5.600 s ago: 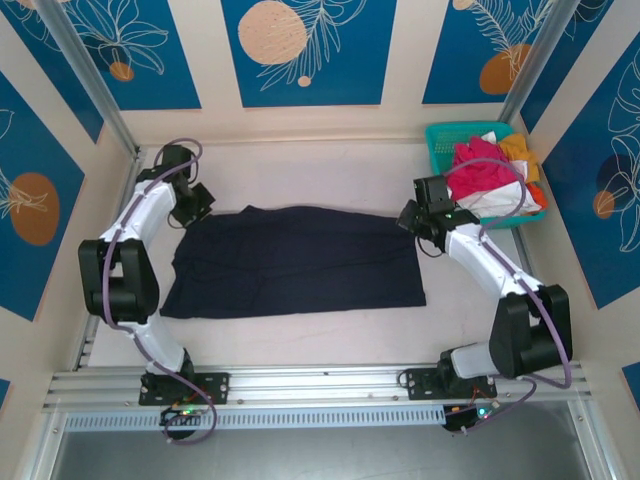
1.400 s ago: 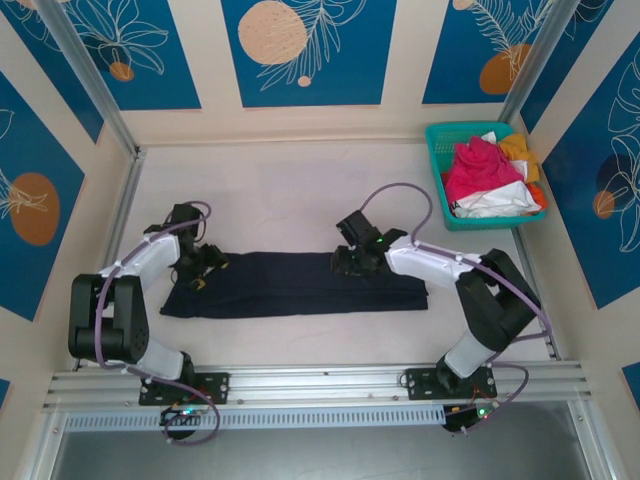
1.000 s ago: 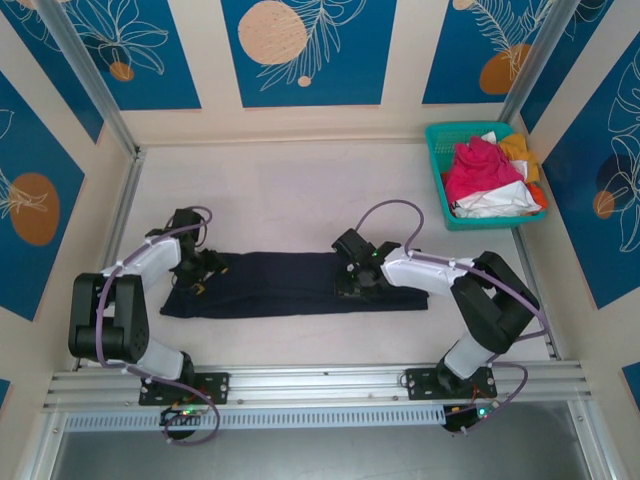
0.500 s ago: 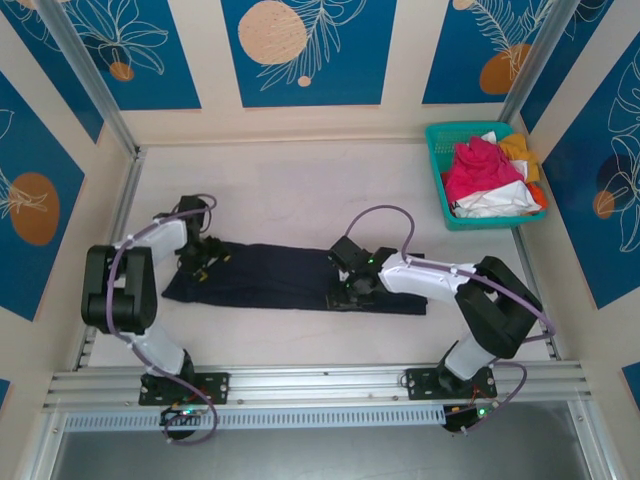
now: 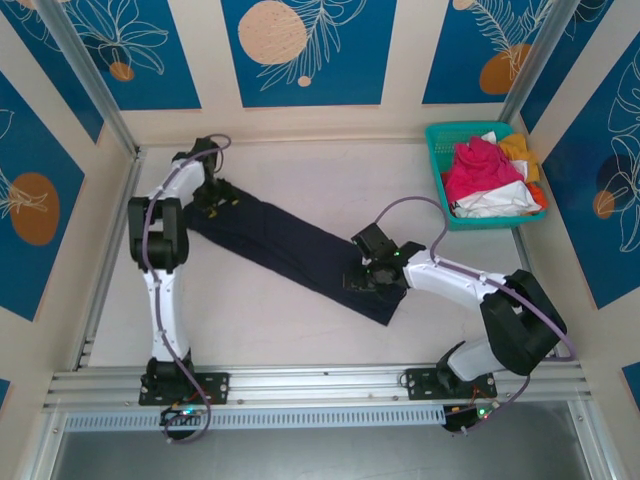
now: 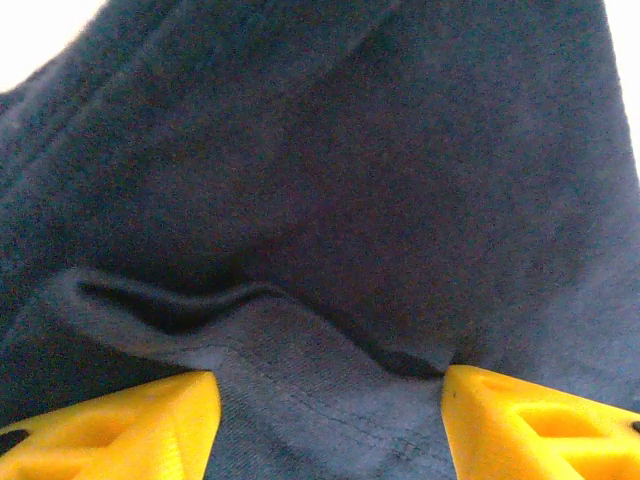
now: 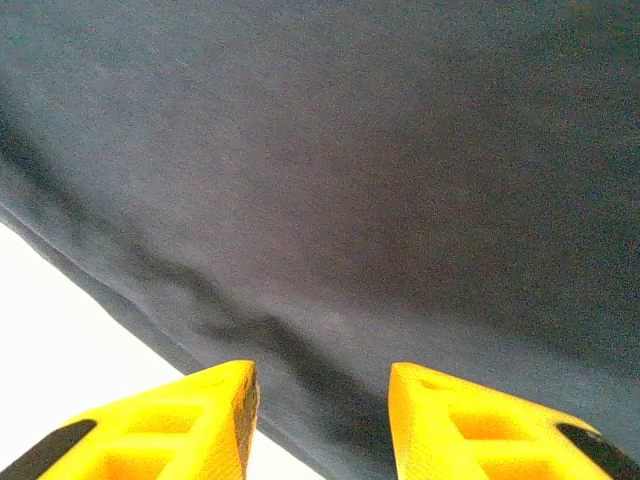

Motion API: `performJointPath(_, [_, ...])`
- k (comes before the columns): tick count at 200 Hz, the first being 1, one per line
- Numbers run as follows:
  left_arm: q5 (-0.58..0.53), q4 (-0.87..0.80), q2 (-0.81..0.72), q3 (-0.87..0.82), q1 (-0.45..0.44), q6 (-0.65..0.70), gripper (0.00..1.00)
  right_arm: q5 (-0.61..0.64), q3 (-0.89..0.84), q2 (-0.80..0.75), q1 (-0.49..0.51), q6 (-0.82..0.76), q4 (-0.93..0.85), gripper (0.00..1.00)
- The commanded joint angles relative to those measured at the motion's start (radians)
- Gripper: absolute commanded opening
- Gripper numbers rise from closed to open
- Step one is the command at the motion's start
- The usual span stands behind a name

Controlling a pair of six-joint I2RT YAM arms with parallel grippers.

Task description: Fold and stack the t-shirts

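The dark navy t-shirt (image 5: 290, 245), folded into a long band, lies slantwise on the table from far left to near right. My left gripper (image 5: 213, 197) sits on its far-left end. In the left wrist view the yellow fingers (image 6: 150, 420) stand wide apart, and the gripper (image 6: 330, 385) has a hemmed ridge of navy cloth (image 6: 350, 180) between them. My right gripper (image 5: 365, 278) rests over the near-right end. Its jaws are open at the gripper (image 7: 322, 375), above the shirt's edge (image 7: 350, 150). Magenta (image 5: 480, 170), white (image 5: 490, 205) and orange (image 5: 515, 148) t-shirts lie piled in the basket.
The teal mesh basket (image 5: 432, 150) stands at the far right corner. Bare pale table (image 5: 300, 170) stretches behind the navy shirt and in front of it (image 5: 250, 320). An aluminium rail (image 5: 320, 385) runs along the near edge, and patterned walls close in the sides.
The navy shirt has swung from lying left-to-right to a diagonal. Its left end went to the far left with my left gripper. My right gripper shifted left and nearer, and its jaws widened.
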Motion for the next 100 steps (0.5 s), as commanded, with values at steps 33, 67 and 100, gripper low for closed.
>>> performJointPath(33, [0.141,-0.184,0.242,0.360,-0.062,0.118,0.70,0.038,-0.011,-0.015,-0.145,-0.022,0.039,0.43])
performJointPath(67, [0.261,-0.154,0.166,0.355,-0.074,0.146,0.77,0.023,0.052,0.091,-0.252,-0.075,0.061,0.42])
performJointPath(100, [0.355,-0.088,0.013,0.311,-0.070,0.176,0.93,-0.022,0.068,0.172,-0.253,-0.106,0.060,0.37])
